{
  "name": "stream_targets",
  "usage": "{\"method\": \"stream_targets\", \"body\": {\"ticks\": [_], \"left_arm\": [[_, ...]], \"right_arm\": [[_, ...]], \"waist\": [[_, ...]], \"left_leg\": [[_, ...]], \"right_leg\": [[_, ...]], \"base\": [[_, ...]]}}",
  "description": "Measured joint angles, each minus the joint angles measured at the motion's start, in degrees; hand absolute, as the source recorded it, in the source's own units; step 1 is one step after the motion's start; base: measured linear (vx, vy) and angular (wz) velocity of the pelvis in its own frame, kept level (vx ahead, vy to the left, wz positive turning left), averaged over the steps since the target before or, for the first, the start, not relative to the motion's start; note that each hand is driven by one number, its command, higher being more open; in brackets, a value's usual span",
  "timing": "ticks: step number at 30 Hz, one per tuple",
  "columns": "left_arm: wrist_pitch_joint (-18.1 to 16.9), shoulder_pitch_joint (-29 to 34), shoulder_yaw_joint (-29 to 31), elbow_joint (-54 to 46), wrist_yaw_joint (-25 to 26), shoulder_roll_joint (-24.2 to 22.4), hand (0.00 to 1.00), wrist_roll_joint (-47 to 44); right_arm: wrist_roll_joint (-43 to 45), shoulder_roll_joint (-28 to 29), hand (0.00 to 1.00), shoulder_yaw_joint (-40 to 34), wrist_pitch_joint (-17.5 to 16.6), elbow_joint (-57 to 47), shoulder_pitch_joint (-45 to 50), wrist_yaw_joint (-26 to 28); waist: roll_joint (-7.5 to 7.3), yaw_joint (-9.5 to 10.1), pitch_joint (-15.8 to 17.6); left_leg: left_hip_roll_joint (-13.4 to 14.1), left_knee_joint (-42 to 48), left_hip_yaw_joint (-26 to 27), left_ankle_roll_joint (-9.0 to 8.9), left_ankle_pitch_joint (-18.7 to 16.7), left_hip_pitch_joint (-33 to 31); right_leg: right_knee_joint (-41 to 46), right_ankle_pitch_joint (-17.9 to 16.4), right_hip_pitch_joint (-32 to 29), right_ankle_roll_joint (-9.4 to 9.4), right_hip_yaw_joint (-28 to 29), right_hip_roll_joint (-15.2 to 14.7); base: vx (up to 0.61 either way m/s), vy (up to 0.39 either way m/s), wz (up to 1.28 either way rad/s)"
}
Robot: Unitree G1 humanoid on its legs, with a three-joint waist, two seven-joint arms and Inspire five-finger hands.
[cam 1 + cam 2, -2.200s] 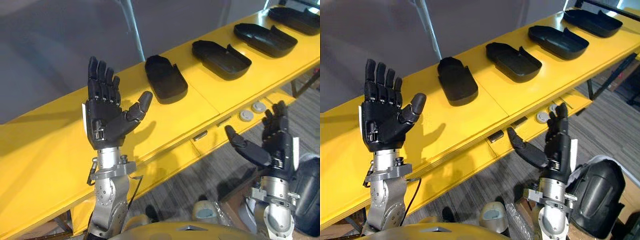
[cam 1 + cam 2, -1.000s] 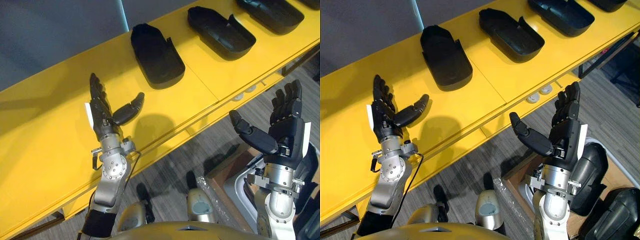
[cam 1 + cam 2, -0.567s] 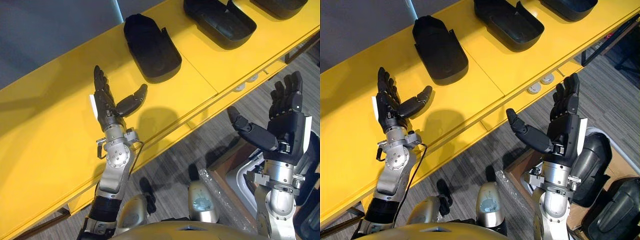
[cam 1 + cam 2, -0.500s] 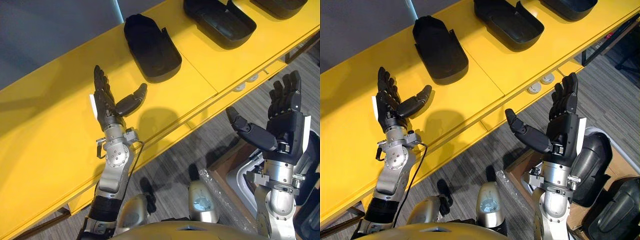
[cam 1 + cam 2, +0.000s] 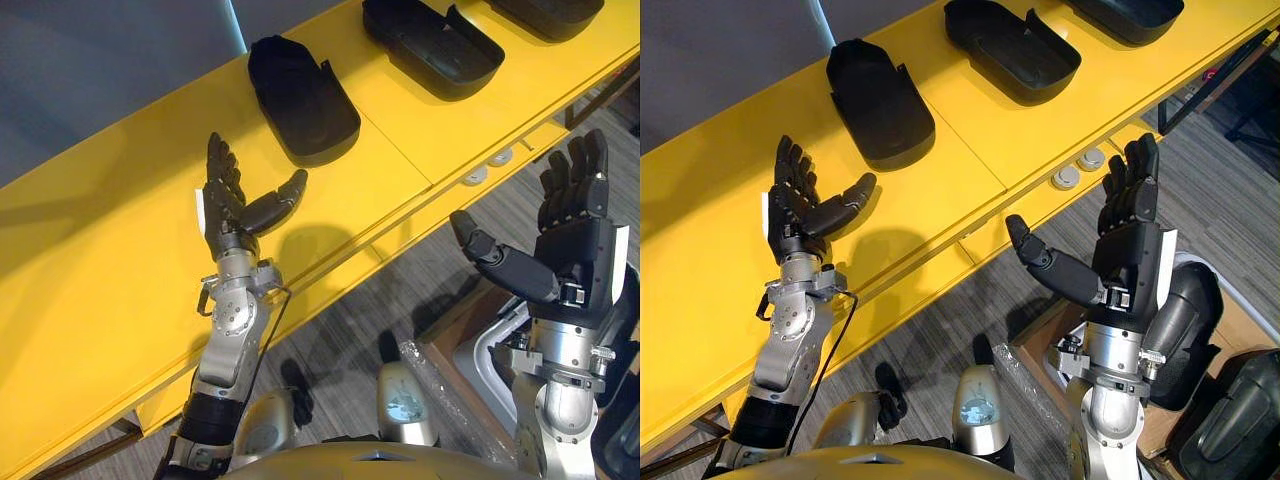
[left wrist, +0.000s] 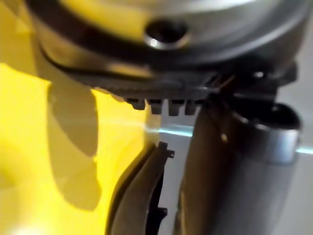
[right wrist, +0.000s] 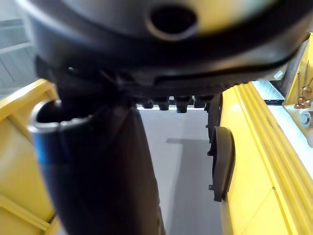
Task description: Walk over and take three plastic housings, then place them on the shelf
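Left robot hand [image 5: 228, 208], fingers straight, above bench [image 5: 90, 270], near housing [image 5: 300, 95]

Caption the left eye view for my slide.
Left hand open above the yellow workbench, short of the nearest black plastic housing; right hand open over the floor.

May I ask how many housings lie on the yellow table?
3: nearest housing past the left hand, middle housing, far housing cut off; more may be hidden.

Bright overhead light, soft shadows on the yellow shelf [image 5: 90, 300]
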Motion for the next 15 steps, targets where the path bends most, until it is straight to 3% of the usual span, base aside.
{"method": "stream_targets", "body": {"ticks": [5,15], "left_arm": [[-0.57,0.24,-5.00,-0.01,-6.83,0.08,1.00,-5.59],[-1.30,2.07,-7.50,-0.06,-9.86,0.40,1.00,-8.91]], "right_arm": [[-0.01,0.00,1.00,0.02,0.00,0.00,0.97,0.41],[0.00,-0.02,1.00,0.00,0.01,0.02,2.56,0.94]], "waist": [[0.00,-0.18,0.00],[0.11,-1.33,-0.12]], "left_leg": [[0.03,0.77,0.35,0.08,-0.41,0.12],[0.03,0.81,0.65,0.08,-0.44,1.16]], "right_leg": [[0.38,-0.11,0.02,0.12,0.45,-0.04],[0.65,-0.17,0.67,0.21,0.87,0.00]], "base": [[-0.01,0.004,-0.03],[-0.01,0.000,-0.03]]}}
